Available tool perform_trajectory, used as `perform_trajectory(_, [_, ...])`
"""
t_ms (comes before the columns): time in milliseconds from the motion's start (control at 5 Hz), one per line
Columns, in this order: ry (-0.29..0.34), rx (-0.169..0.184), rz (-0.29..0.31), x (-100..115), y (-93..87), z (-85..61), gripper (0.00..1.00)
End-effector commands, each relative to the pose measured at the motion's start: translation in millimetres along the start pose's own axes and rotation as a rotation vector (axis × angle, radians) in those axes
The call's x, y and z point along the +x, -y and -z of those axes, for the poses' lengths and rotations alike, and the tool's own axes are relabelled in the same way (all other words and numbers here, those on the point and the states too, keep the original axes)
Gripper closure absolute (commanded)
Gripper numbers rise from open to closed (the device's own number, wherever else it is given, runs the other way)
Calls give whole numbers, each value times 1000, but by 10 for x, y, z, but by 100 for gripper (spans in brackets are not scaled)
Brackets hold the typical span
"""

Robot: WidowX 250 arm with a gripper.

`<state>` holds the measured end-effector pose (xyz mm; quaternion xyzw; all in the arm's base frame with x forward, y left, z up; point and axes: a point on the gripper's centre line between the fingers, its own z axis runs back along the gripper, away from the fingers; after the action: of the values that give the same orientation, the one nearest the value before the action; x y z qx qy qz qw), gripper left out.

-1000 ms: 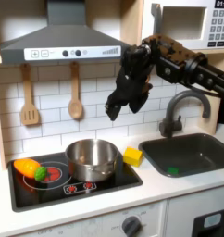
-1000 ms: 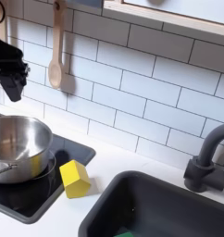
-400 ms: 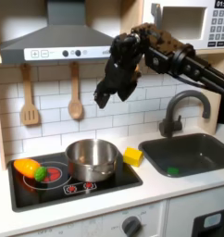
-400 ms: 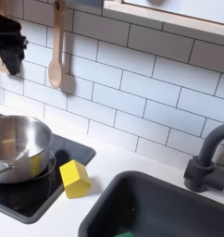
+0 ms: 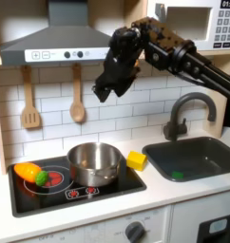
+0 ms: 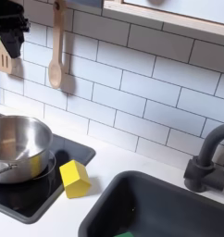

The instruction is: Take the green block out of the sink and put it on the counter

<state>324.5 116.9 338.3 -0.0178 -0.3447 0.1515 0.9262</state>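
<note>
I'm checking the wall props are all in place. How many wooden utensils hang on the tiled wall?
2. In the first exterior view, a slotted spatula hangs at the left and a spoon hangs to its right, both under the range hood. None seem hidden.

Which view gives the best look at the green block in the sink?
The first exterior view: the green block lies whole on the floor of the sink, toward its front left in the first exterior view. The second exterior view catches just a green sliver at its bottom edge.
</note>
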Motion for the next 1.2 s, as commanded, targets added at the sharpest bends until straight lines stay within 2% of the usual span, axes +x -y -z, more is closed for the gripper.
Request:
perform_trajectory(0, [52,21,3,123,-30,-20,100])
perform_trajectory(200, [101,20,16,204,-27,-33,100])
perform_trajectory(400, [153,-2,21,288,12,-43,100])
perform_trajectory(600, [192,0,36,377,40,-61,100])
perform_trajectory(1000, [266,-16,17,553,26,-126,100])
